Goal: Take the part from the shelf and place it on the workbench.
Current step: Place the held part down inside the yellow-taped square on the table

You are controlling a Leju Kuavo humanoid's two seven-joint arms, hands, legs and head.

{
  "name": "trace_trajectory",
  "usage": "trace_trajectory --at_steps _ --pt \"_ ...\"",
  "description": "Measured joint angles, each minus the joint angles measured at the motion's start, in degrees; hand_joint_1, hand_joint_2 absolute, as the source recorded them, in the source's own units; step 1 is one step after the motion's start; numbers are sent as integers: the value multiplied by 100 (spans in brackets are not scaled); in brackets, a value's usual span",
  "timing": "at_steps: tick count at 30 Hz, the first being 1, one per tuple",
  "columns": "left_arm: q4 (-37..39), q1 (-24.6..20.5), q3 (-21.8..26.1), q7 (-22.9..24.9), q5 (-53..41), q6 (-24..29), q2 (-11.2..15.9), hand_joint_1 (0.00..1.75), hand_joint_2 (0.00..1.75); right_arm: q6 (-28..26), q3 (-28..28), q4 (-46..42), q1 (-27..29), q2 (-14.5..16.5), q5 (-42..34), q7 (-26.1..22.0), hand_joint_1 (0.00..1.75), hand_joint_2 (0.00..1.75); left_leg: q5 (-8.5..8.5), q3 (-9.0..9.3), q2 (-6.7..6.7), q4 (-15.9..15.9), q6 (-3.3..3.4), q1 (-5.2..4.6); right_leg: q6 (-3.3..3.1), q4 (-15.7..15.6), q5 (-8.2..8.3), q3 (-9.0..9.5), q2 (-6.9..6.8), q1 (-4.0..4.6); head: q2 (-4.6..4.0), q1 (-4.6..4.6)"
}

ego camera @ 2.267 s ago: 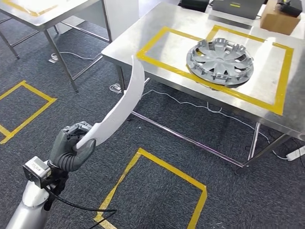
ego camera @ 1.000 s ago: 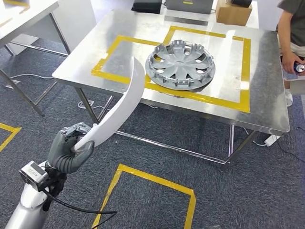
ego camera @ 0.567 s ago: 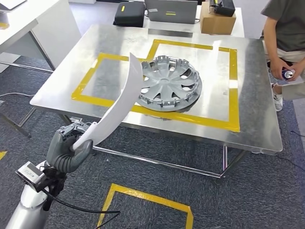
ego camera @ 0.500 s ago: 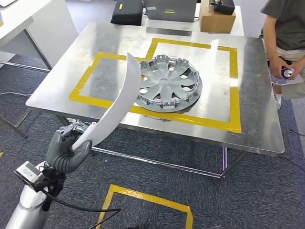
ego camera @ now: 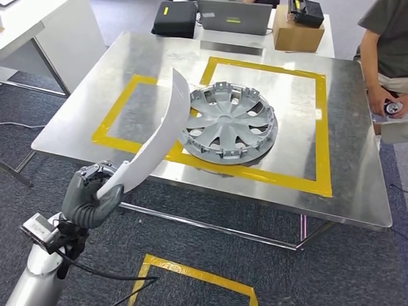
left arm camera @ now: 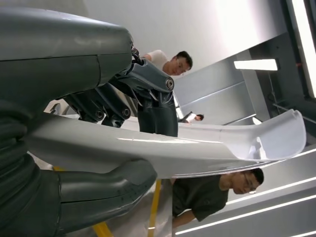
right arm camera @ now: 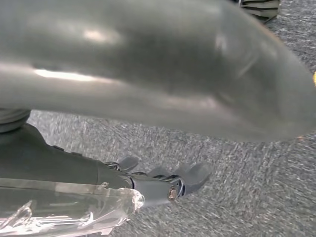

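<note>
Left hand (ego camera: 91,197), dark grey, grips one end of the long curved white plastic part (ego camera: 156,137); thumb below, fingers (left arm camera: 111,106) wrapped over the top, seen close in the left wrist view. The part (left arm camera: 209,145) rises from the hand and arcs up and forward, so that in the head view its far tip lies over the far-left area of the stainless steel desk (ego camera: 351,185). Whether the tip touches the desk surface cannot be told; the part is carried in the air by the hand, which is off the desk's near edge, above the grey carpet (ego camera: 336,268).

On the desk: yellow tape rectangles (ego camera: 322,127), and a silver plastic wheel cover (ego camera: 228,124) lying flat across the near tape line of the larger rectangle, just beside the part's upper end.

Right hand (right arm camera: 160,185) hangs above the carpet, fingers loosely extended; it grasps nothing.

A person (ego camera: 387,57) stands at the desk's far-right corner.
</note>
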Motion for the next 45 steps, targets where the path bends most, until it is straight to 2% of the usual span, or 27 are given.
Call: trace_trajectory --at_steps 2,4,5,7,8,9,10,11,13,14,15,16,19,20,25,29,35,45 --pt "2 -31 -7 55 -412 145 38 175 175 2 1 0 -4 2 32 9 0 0 25 -2 -2 -4 -59 0 -85 -41 11 -3 9 2 0 -2" --pt "34 -142 -48 210 -1032 312 157 175 175 2 2 -1 -11 1 82 10 0 0 -81 -53 2 107 -126 6 -189 -81 51 24 9 -17 0 -19" --pt "92 -247 -90 323 -1365 366 247 175 175 1 4 -1 -18 0 113 10 0 0 -228 -152 5 330 -161 13 -228 -99 73 42 7 -29 0 -30" --pt "323 -529 -213 536 -1985 429 448 175 175 3 10 -2 -31 -4 184 7 0 0 -603 -476 10 1088 -217 38 -258 -103 87 37 0 -30 0 -50" --pt "481 -682 -282 608 -2217 447 536 175 175 7 14 -2 -36 -4 214 5 0 0 -724 -631 11 1444 -235 51 -260 -102 88 38 -1 -31 0 -49" --pt "638 -833 -350 662 -2404 461 611 175 175 13 17 -2 -40 -4 241 6 0 0 -738 -706 11 1634 -246 60 -260 -101 87 42 -1 -32 0 -50" --pt "788 -994 -421 715 -2570 477 678 175 175 18 21 -2 -43 -4 271 13 0 0 -640 -676 11 1602 -250 68 -259 -101 85 50 2 -34 0 -51" --pt "937 -1177 -502 777 -2745 499 734 175 175 23 26 -2 -50 -4 301 22 0 0 -456 -539 12 1353 -251 76 -252 -100 78 64 6 -38 0 -50" --pt "1262 -1649 -726 972 -3290 622 826 175 175 32 45 -2 -77 -3 371 41 0 0 -119 -120 7 603 -252 94 -221 -93 46 75 10 -34 0 -50" --pt "1452 -1928 -879 1097 -3660 711 871 175 175 41 56 -2 -99 -2 404 45 0 0 -50 36 -1 329 -243 98 -199 -88 28 65 10 -24 0 -47" --pt "1657 -2223 -1055 1208 -4037 783 922 175 175 53 66 -2 -124 1 427 48 0 0 -73 136 -10 145 -224 101 -177 -77 9 46 11 -11 0 -47" --pt "1873 -2509 -1240 1290 -4338 803 970 175 175 67 74 -2 -148 4 443 48 0 0 -120 173 -20 82 -205 100 -181 -71 2 23 14 4 0 -40" --pt "2560 -3268 -1746 1391 -4740 624 1063 175 175 97 98 -2 -179 10 456 51 0 0 -162 180 -25 11 -180 100 -262 -86 12 19 17 20 0 -27" --pt "2786 -3478 -1887 1414 -4800 566 1076 175 175 102 107 -2 -179 13 460 60 0 0 -164 178 -25 11 -171 97 -271 -103 18 24 16 20 0 -25" --pt "3811 -4350 -2479 1553 -4990 440 1078 175 175 122 134 0 -161 29 516 172 0 0 -159 168 -25 13 -115 82 -203 -172 61 40 17 9 0 -20" --pt "4473 -4869 -2834 1619 -5032 348 984 175 175 127 159 0 -140 39 557 237 0 0 -147 165 -23 16 -92 75 -100 -182 81 36 17 -4 0 -22" --pt "5310 -5398 -3271 1779 -4909 -60 729 175 175 163 199 0 -145 75 697 296 0 0 -117 166 -22 12 -79 80 -68 -168 95 29 16 0 0 -23" --pt "6012 -5763 -3509 1809 -4663 -64 318 175 175 222 272 0 -180 155 732 176 0 0 -95 166 -19 9 -97 84 -69 -128 101 38 19 4 0 -24"
